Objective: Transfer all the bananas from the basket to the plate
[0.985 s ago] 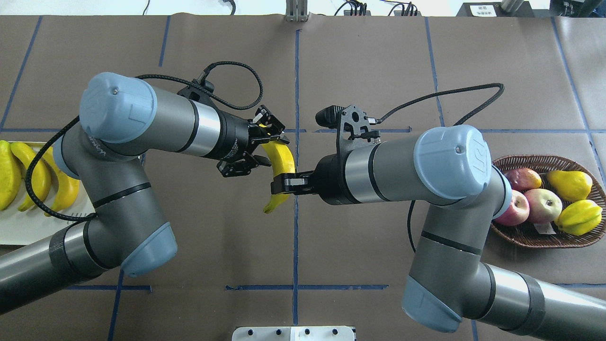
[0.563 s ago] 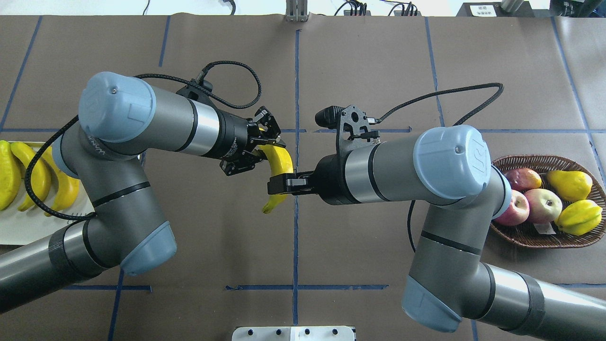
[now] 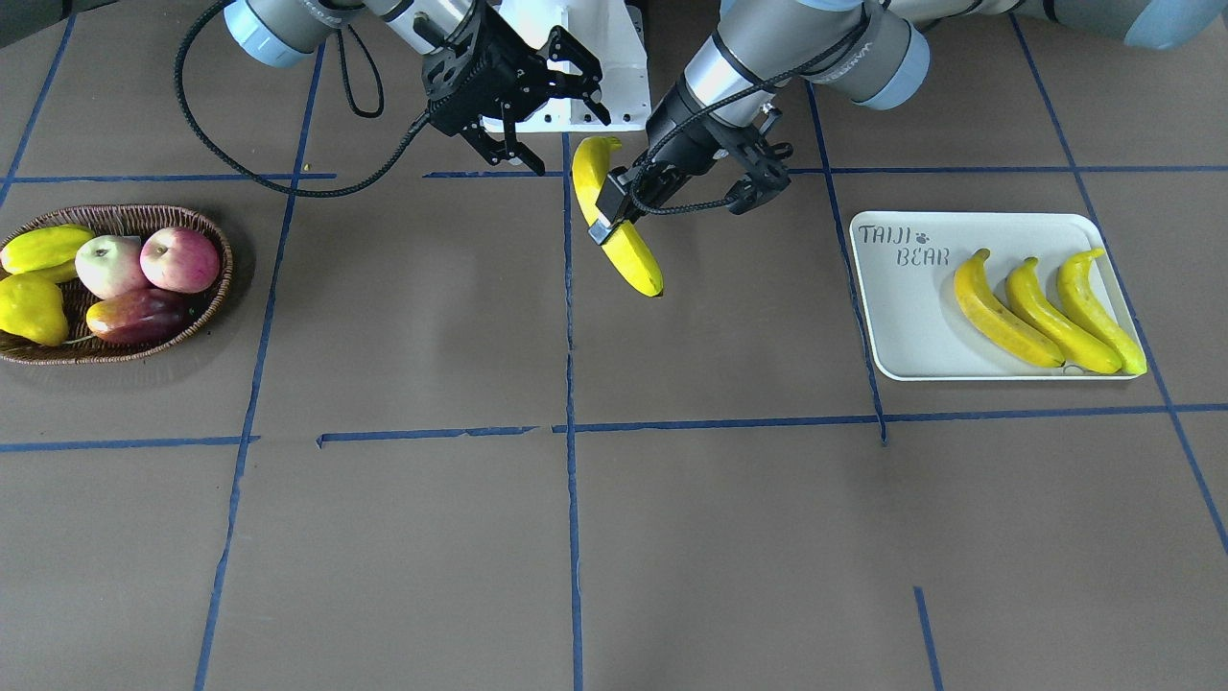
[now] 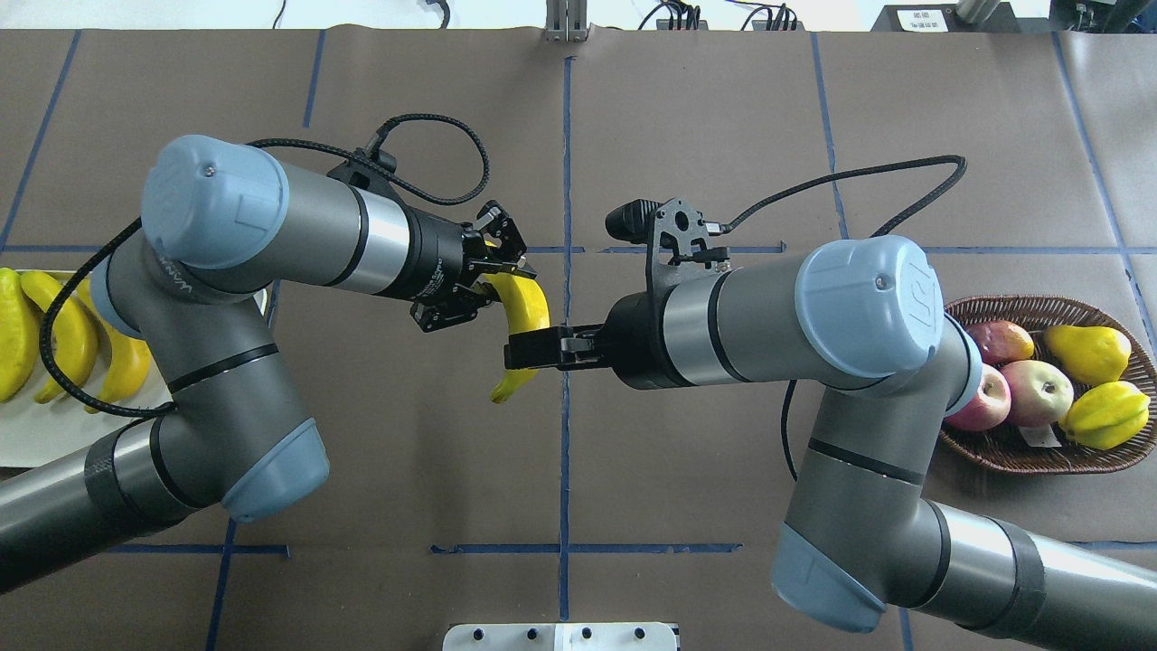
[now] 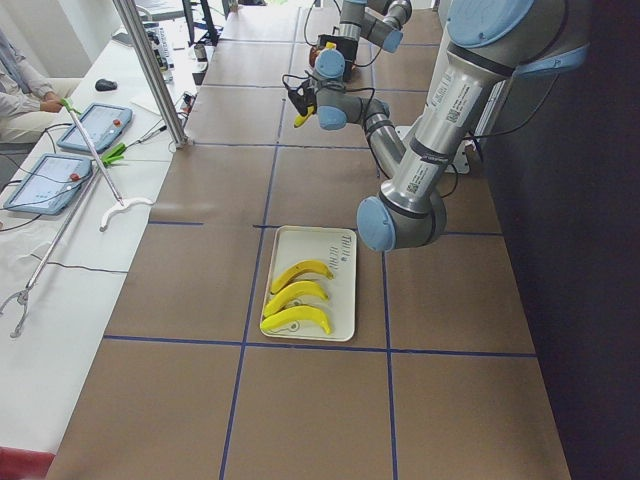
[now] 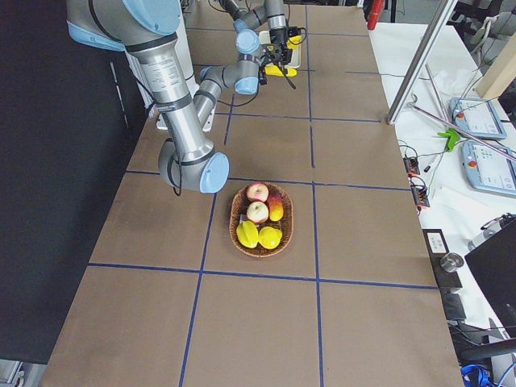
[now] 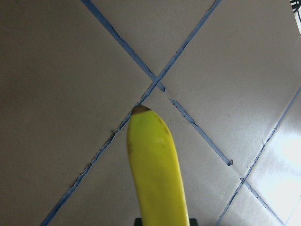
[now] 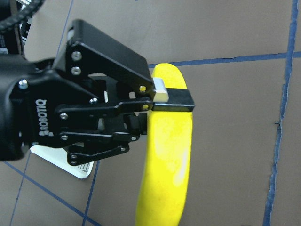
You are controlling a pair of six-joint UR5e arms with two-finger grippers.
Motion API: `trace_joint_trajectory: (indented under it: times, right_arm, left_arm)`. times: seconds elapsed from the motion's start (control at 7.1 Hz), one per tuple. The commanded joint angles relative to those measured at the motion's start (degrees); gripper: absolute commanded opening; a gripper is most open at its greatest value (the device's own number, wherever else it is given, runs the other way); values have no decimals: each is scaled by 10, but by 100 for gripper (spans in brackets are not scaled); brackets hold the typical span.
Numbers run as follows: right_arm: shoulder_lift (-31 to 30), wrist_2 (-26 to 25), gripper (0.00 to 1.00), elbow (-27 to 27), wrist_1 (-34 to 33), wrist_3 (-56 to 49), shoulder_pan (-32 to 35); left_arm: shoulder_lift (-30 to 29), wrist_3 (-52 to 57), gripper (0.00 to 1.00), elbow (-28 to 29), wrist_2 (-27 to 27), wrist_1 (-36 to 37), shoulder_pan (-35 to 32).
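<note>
Brown paper, crossed by blue tape lines (image 3: 568, 480), is laid over the bench (image 3: 672, 537). Two arms are reached over its middle, a pose judged to serve a hand-over, since basket and plate are set at opposite ends. The right arm (image 4: 813, 307) is stretched in from the basket's side and the left arm (image 4: 271, 217) from the plate's side. One plate (image 3: 902, 317) is seen and one basket (image 3: 125, 213), well apart from each other. On the plate three bananas (image 3: 1060, 326) are laid side by side, slanted alike and kept to one half. The bare part by the printed corner is judged to be enough for one more. The fourth banana (image 3: 633, 259) is held in the air over the bench's middle, between basket and plate and touching neither, so four are counted in all. It is clamped across its body by the left hand (image 3: 614, 213), the hand nearer the plate and so the one suited to deliver it. The right hand (image 4: 522, 350) is spread wide close by the banana, and no grip by it is seen. No banana is left in the basket. Five other fruits are counted there: two apples (image 3: 110, 264), one dark red fruit (image 3: 139, 315), one yellow-green fruit (image 3: 43, 247) and one lumpy yellow fruit (image 3: 29, 309).
</note>
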Motion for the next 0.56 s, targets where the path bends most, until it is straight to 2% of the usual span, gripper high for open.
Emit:
trace_joint_trajectory:
  times: [0.0, 0.28, 0.42]
  right_arm:
    - [-30, 4, 100, 3, -6, 0, 8]
    - [-92, 21, 100, 28, -7, 0, 34]
    - [-110, 22, 100, 30, -31, -1, 50]
  left_arm:
    - [51, 5, 0, 0, 2, 6, -8]
    - [108, 21, 0, -10, -3, 29, -43]
    - [135, 49, 0, -13, -1, 46, -46]
